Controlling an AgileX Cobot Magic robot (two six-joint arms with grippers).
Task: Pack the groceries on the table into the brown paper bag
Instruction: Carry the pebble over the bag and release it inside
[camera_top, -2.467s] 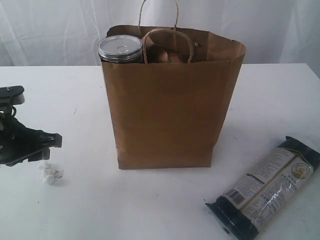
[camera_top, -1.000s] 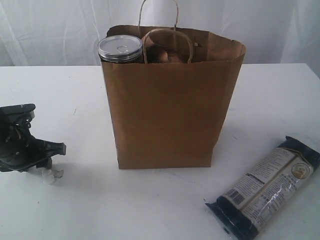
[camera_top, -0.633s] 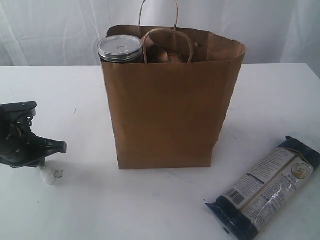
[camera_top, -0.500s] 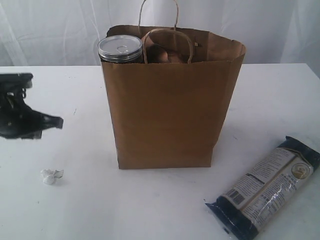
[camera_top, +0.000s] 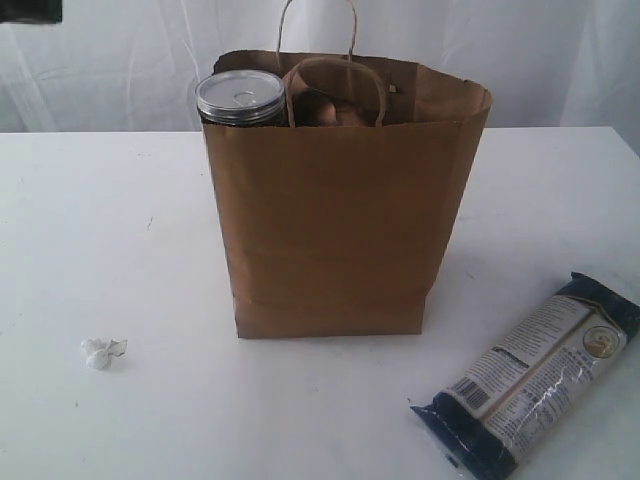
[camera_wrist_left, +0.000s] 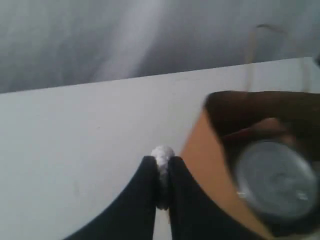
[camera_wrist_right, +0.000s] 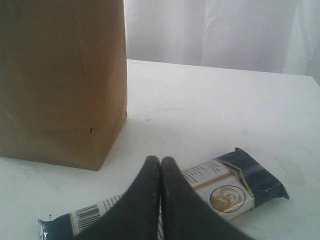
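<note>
Exterior view: found the brown paper bag (camera_top: 340, 220) upright at centre frame on the table (camera_top: 120, 200), mouth open, handles (camera_top: 335, 60) up. Noted the silver pull-tab can (camera_top: 240, 97) already inside, standing at the upper-left corner of the mouth, lid about level with the rim. Noted the long dark-blue packet (camera_top: 530, 375) flat on the table at lower right, well apart from the bag, not yet packed. Also logged a small white scrap (camera_top: 102, 352) lying loose at lower left.

Left gripper (camera_wrist_left: 161, 161): clamped on a small white lump (camera_wrist_left: 162, 152), too blurred to identify. Caught only a dark edge of the left arm (camera_top: 30, 10) at the upper-left corner of the exterior view, high above the table. From the wrist, looks down toward the bag mouth and the can lid.

Right gripper (camera_wrist_right: 160, 161): closed tight, nothing between the fingers, poised near the packet with the bag wall beside.

Judged step: carry the lump over the bag and drop it in.
- Centre over the open part of the mouth, right of the can and clear of the handles.
- Go low before parting the jaws, to guard against drift of so light a bit.
- Avoid nudging the rim, for fear of buckling thin paper.

Then for the packet: open the right jaws first, grip across the narrow width near the middle, tip one end down, slide in beside the can.
</note>
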